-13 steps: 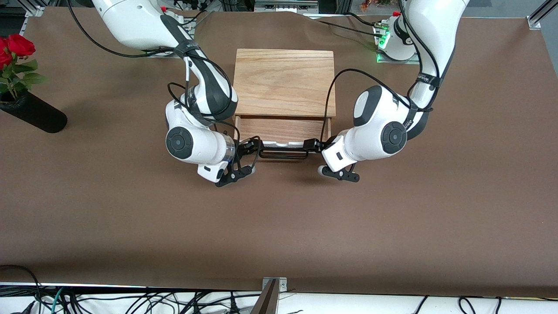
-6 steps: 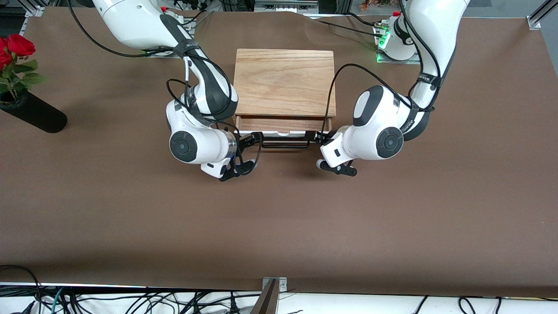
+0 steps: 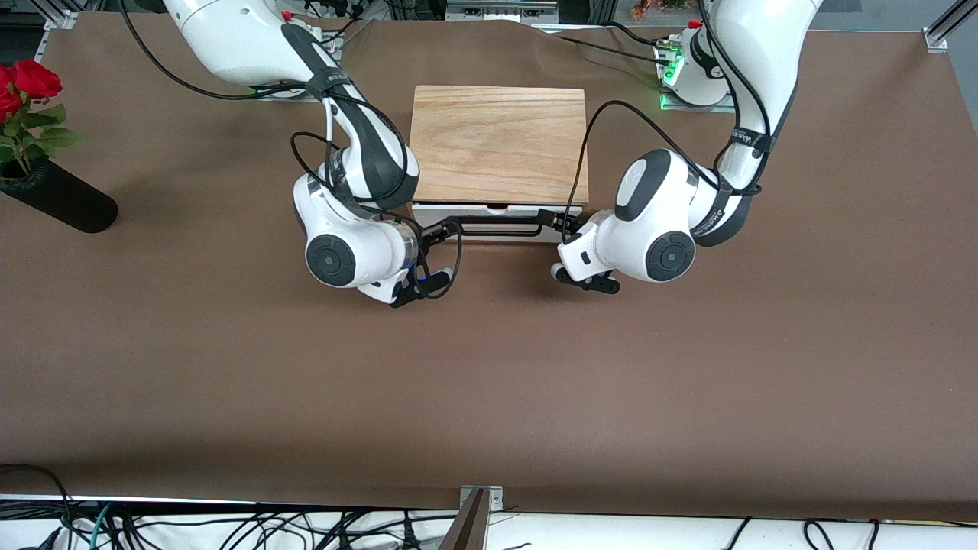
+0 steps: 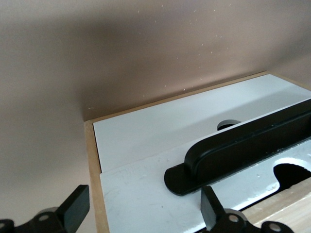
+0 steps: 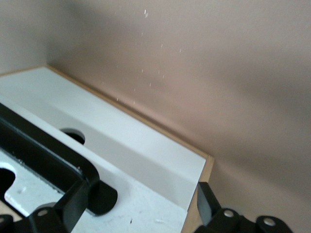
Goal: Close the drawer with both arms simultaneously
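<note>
The drawer (image 3: 458, 209) sits pushed into the oak casing (image 3: 498, 141); only its white front panel and black bar handle (image 3: 497, 223) show, and the wood interior is hidden. My right gripper (image 3: 442, 229) is open at the handle's end toward the right arm. In the right wrist view it (image 5: 138, 208) straddles the panel's (image 5: 141, 155) corner beside the handle foot (image 5: 99, 199). My left gripper (image 3: 552, 221) is open at the handle's other end. In the left wrist view it (image 4: 143, 213) straddles the panel's (image 4: 146, 194) corner beside the handle (image 4: 233, 155).
A black vase (image 3: 61, 202) with red roses (image 3: 27, 80) lies at the right arm's end of the table. Brown table surface (image 3: 489, 382) spreads in front of the drawer. Cables hang below the table's front edge.
Both grippers moved toward the casing together and the drawer slid in with them. The reddish wood interior that showed a second ago is now covered.
</note>
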### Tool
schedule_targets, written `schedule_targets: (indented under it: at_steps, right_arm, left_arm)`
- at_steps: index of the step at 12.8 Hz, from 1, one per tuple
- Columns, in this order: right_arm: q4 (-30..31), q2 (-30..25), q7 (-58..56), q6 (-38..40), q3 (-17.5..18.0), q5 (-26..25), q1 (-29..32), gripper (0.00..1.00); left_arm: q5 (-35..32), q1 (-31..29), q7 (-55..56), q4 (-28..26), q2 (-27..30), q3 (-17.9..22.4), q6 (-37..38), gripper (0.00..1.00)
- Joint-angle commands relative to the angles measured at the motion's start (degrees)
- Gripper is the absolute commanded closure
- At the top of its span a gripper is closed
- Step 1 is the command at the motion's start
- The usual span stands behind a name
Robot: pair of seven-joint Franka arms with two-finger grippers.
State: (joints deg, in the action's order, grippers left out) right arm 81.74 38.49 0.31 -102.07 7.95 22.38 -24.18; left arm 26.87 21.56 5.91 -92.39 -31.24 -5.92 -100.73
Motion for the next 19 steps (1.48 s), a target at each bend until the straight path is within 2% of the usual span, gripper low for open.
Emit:
schedule_targets:
  at_steps: [1, 5, 11, 14, 16, 19]
  right_arm:
    - [-0.5, 0.0, 0.2, 4.2, 0.5, 1.0, 0.1, 0.00]
    - [-0.5, 0.0, -0.1, 7.0, 0.6, 1.0, 0.1, 0.00]
    - [-0.6, 0.1, -0.4, 7.1, 1.3, 1.0, 0.2, 0.00]
    - [-3.8, 0.6, -0.2, 5.0, 1.2, 0.9, 0.9, 0.00]
    - [-5.4, 0.6, -0.2, 0.8, 0.8, 0.5, 1.2, 0.00]
    - [-9.0, 0.1, -0.4, 0.1, -2.1, -5.6, 1.2, 0.00]
  left_arm:
    - [-0.7, 0.1, -0.5, -2.4, 1.8, 0.2, 2.4, 0.00]
    - [-0.7, 0.1, -0.5, -4.3, 2.8, 0.2, 2.9, 0.00]
    - [-1.9, -2.0, -1.4, -1.9, 5.2, 0.7, 2.6, 0.00]
    - [-8.2, -3.9, -9.5, 0.4, 7.5, 1.1, 2.2, 0.00]
    - [-12.4, -4.9, -9.8, 0.4, 10.7, 1.1, 1.7, 0.00]
    - [-17.8, -8.0, -10.2, 0.3, 16.5, 1.1, 1.2, 0.00]
